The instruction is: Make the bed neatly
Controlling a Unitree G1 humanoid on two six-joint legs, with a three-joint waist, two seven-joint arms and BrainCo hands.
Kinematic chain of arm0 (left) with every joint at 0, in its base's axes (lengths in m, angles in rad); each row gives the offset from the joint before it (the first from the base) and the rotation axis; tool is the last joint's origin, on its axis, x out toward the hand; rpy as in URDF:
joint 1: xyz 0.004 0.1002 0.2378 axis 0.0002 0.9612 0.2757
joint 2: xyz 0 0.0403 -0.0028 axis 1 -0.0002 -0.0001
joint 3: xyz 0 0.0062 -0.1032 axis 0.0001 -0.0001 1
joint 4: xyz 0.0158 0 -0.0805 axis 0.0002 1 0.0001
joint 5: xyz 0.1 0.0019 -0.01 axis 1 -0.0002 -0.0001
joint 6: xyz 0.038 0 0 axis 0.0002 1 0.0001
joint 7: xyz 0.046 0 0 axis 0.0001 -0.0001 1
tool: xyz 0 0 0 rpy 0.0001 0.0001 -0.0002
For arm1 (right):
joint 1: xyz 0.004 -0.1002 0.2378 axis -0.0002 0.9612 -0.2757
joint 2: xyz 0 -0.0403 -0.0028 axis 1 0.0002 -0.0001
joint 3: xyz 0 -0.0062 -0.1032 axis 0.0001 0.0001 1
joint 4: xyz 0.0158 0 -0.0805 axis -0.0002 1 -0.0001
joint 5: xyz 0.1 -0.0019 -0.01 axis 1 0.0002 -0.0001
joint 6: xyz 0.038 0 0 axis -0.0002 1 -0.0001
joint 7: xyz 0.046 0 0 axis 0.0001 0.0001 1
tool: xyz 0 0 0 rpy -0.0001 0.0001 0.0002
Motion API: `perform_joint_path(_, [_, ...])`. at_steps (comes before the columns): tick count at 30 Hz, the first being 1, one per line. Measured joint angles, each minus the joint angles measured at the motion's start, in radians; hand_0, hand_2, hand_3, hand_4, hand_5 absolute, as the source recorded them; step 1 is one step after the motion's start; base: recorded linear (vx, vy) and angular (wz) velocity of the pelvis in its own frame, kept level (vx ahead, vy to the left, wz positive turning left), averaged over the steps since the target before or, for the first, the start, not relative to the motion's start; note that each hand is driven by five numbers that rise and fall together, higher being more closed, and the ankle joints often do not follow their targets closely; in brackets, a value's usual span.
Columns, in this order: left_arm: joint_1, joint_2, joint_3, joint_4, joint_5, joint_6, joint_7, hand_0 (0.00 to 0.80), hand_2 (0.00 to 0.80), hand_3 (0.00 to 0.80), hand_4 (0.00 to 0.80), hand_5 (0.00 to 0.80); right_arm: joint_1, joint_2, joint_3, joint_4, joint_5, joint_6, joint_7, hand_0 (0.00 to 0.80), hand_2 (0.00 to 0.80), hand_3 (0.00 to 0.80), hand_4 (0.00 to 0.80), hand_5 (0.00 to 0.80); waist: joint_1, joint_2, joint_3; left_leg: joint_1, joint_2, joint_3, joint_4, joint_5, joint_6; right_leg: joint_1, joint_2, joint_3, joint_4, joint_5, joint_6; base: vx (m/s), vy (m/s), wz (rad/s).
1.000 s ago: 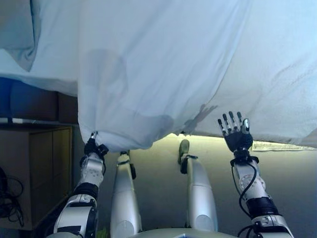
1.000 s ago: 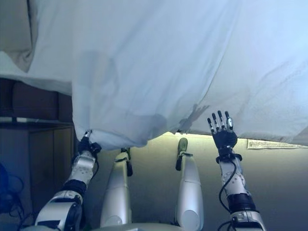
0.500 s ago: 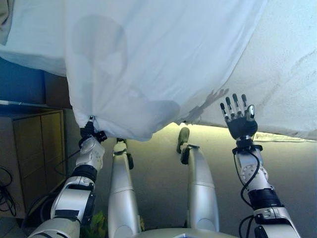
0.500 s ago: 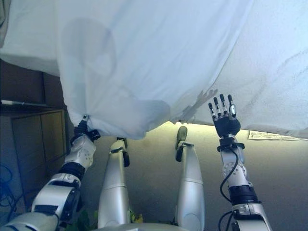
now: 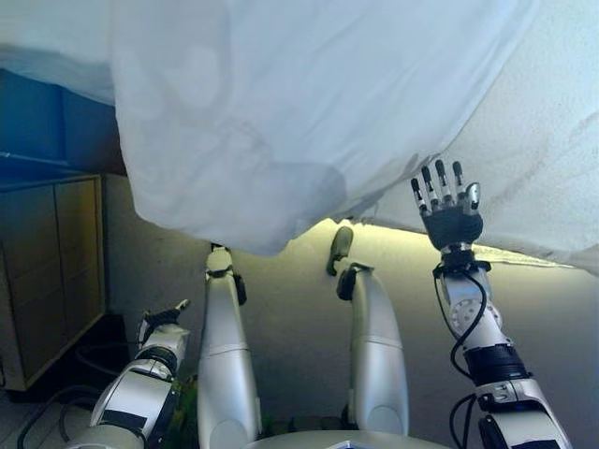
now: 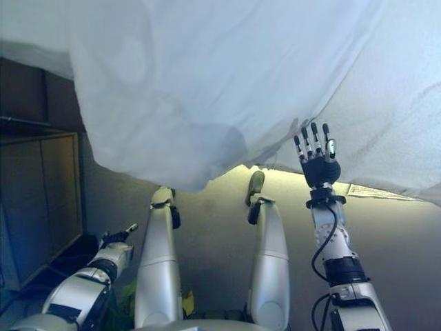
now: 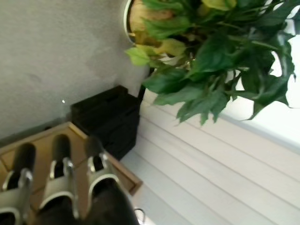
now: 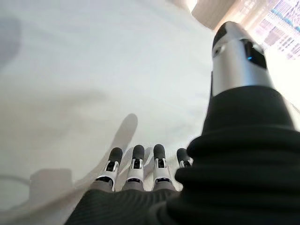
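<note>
A white sheet [image 5: 281, 112] hangs in loose folds over the near edge of the bed [image 5: 552, 159], its lowest fold dipping towards my legs. My right hand [image 5: 452, 224] is raised with straight, spread fingers, open, just at the sheet's edge where it meets the mattress side. In the right wrist view the fingers [image 8: 133, 168] point at the white cloth [image 8: 93, 70] and hold nothing. My left hand [image 5: 161, 323] is down low at the left, well below the sheet and apart from it. Its fingers [image 7: 58, 187] are straight and empty.
A wooden cabinet [image 5: 56, 271] stands at the left beside the bed. In the left wrist view, a green potted plant [image 7: 211, 56] and a black box [image 7: 105, 122] show past the hand. A strip of paper [image 5: 510, 254] lies along the bed's edge at right.
My left hand has let go of the sheet's corner and dropped down to the lower left. The right hand stays raised and open. The view has shifted a little.
</note>
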Motion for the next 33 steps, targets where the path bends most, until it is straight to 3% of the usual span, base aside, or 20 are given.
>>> perform_joint_path(5, [0.044, 0.006, 0.009, 0.0, 0.0, -0.034, -0.001, 0.0, 0.0, 0.0, 0.0, 0.0, 0.016, 0.003, -0.005, 0.0, -0.001, -0.009, 0.0, 0.0, 0.0, 0.0, 0.0, 0.0, 0.0, 0.0, -0.001, 0.074, -0.005, 0.012, -0.065, 0.027, 0.009, 0.072, -0.002, -0.001, -0.052, 0.02, 0.01, 0.001, 0.002, 0.05])
perform_joint_path(9, [0.097, 0.0, 0.063, -0.01, 0.013, -0.102, -0.004, 0.0, 0.0, 0.0, 0.0, 0.0, 0.027, 0.006, -0.008, 0.003, -0.014, -0.013, -0.001, 0.0, 0.0, 0.0, 0.0, 0.0, 0.002, 0.0, -0.001, 0.135, -0.006, 0.031, -0.12, 0.045, 0.019, 0.127, -0.01, -0.01, -0.092, 0.025, 0.016, 0.064, 0.006, 0.08])
perform_joint_path(12, [0.152, 0.005, 0.102, -0.095, 0.033, -0.159, -0.006, 0.0, 0.0, 0.0, 0.0, 0.0, 0.043, 0.006, -0.027, 0.002, -0.023, -0.016, -0.001, 0.0, 0.0, 0.0, 0.0, 0.0, 0.018, 0.002, -0.002, 0.197, -0.015, 0.034, -0.144, 0.05, 0.017, 0.192, -0.02, -0.015, -0.12, 0.028, 0.022, 0.045, -0.009, 0.06])
perform_joint_path(17, [0.222, 0.053, 0.131, -0.381, 0.164, -0.238, -0.052, 0.0, 0.0, 0.0, 0.0, 0.0, 0.091, 0.023, -0.113, 0.002, -0.022, -0.018, -0.001, 0.0, 0.0, 0.0, 0.0, 0.0, 0.054, 0.018, -0.01, 0.266, -0.033, 0.034, -0.188, 0.064, 0.028, 0.269, -0.037, -0.031, -0.155, 0.034, 0.035, 0.034, -0.035, 0.12])
perform_joint_path(21, [0.275, 0.1, 0.132, -0.507, 0.272, -0.254, -0.094, 0.0, 0.0, 0.0, 0.0, 0.0, 0.118, 0.036, -0.148, 0.002, -0.022, -0.017, 0.0, 0.0, 0.0, 0.0, 0.0, 0.0, 0.056, 0.046, -0.022, 0.343, -0.046, 0.033, -0.229, 0.067, 0.041, 0.36, -0.047, -0.04, -0.211, 0.044, 0.051, 0.075, 0.01, 0.09])
perform_joint_path(24, [0.32, 0.11, 0.14, -0.57, 0.268, -0.262, -0.122, 0.0, 0.0, 0.0, 0.0, 0.0, 0.144, 0.028, -0.194, 0.006, -0.022, -0.017, 0.003, 0.0, 0.0, 0.0, 0.0, 0.0, 0.057, 0.088, -0.05, 0.396, -0.052, 0.038, -0.258, 0.07, 0.047, 0.426, -0.052, -0.046, -0.251, 0.051, 0.062, 0.092, 0.007, 0.1])
perform_joint_path(28, [0.372, 0.124, 0.163, -0.694, 0.194, -0.298, -0.23, 0.0, 0.0, 0.0, 0.0, 0.0, 0.184, 0.019, -0.217, 0.047, -0.022, -0.017, 0.024, 0.0, 0.0, 0.0, 0.0, 0.0, 0.065, 0.13, -0.087, 0.447, -0.056, 0.038, -0.285, 0.078, 0.046, 0.49, -0.05, -0.054, -0.288, 0.056, 0.07, 0.048, -0.034, 0.05])
perform_joint_path(33, [0.362, 0.103, 0.176, -0.779, -0.178, -0.363, -0.595, 0.0, 0.0, 0.0, 0.0, 0.0, 0.207, 0.006, -0.22, 0.094, -0.022, -0.017, 0.065, 0.0, 0.0, 0.0, 0.0, 0.0, 0.077, 0.143, -0.101, 0.461, -0.059, 0.033, -0.294, 0.081, 0.048, 0.513, -0.049, -0.062, -0.302, 0.058, 0.073, 0.0, -0.017, 0.05])
